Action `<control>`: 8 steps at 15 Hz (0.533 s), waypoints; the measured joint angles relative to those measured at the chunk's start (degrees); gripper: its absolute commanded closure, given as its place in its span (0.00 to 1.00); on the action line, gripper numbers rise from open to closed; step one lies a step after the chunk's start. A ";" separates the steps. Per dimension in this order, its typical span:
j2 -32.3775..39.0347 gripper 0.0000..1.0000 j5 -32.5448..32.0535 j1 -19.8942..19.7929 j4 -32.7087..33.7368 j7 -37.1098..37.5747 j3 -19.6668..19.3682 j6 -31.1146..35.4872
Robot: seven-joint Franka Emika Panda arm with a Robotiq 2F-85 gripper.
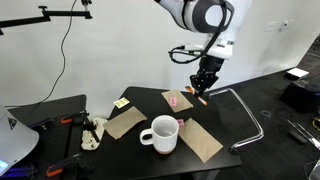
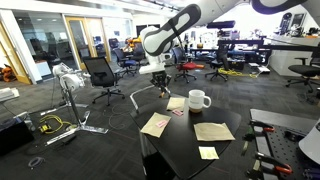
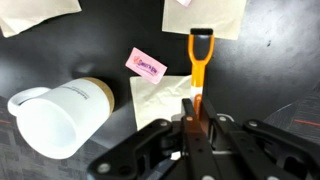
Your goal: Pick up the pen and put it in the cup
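Gripper (image 3: pixel 192 114) is clamped on the pen (image 3: pixel 198 65), with the orange shaft sticking out toward 12 o'clock in the wrist view. It looks lifted off the black table (image 1: pixel 150 102), though I can't swear the tip is clear. So I'd say the pickup half is basically done. The cup (image 3: pixel 58 118) stands at 9 o'clock from the gripper, well apart, with nothing in it that I can see. There's a pink paper scrap (image 3: pixel 146 65) at 11 o'clock. What's left: carry the pen over the mouth and drop it in.
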 measured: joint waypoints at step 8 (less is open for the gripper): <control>-11.17 0.97 -4.84 3.22 -4.22 0.08 0.10 -8.03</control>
